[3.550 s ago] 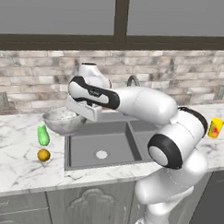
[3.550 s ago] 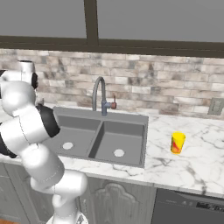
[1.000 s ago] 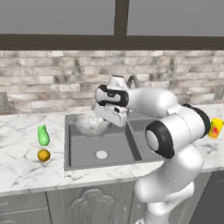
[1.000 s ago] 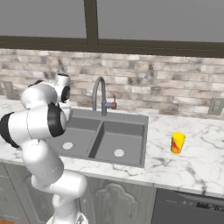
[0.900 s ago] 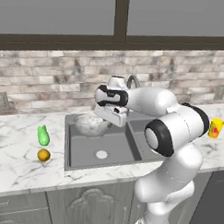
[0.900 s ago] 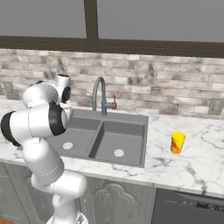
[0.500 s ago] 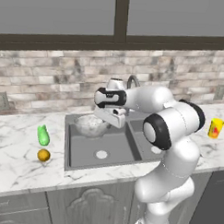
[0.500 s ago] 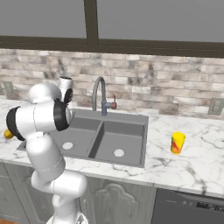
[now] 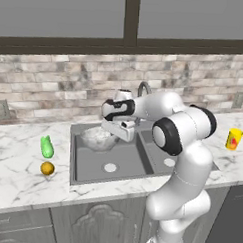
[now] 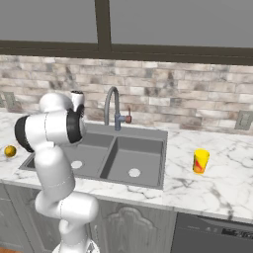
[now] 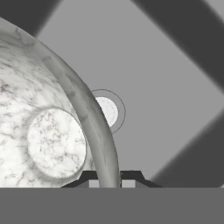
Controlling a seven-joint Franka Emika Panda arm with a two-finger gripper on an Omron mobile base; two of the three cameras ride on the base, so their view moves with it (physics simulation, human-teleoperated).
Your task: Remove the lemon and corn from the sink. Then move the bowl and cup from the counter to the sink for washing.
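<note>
The grey-white speckled bowl (image 9: 97,138) hangs in the left basin of the grey sink (image 9: 127,163), a little above its floor. My gripper (image 9: 121,133) is shut on the bowl's right rim. In the hand view the bowl (image 11: 43,135) curves in from the left, its rim running down between my gripper's (image 11: 109,179) dark tips, with the round drain (image 11: 108,111) beyond. The green corn (image 9: 47,147) and the small orange-yellow lemon (image 9: 47,168) lie on the counter left of the sink. The yellow cup (image 9: 234,139) (image 10: 200,161) stands on the right counter.
A curved grey faucet (image 10: 112,105) rises behind the divider between the basins. The right basin (image 10: 136,160) holds nothing but its drain. A brick wall and a window close off the back. My own white arm blocks much of the left basin in the right base view.
The bowl, held in my gripper, has sunk slightly lower into the left basin, and my arm's elbow has swung a little. Corn, lemon and cup have stayed put.
</note>
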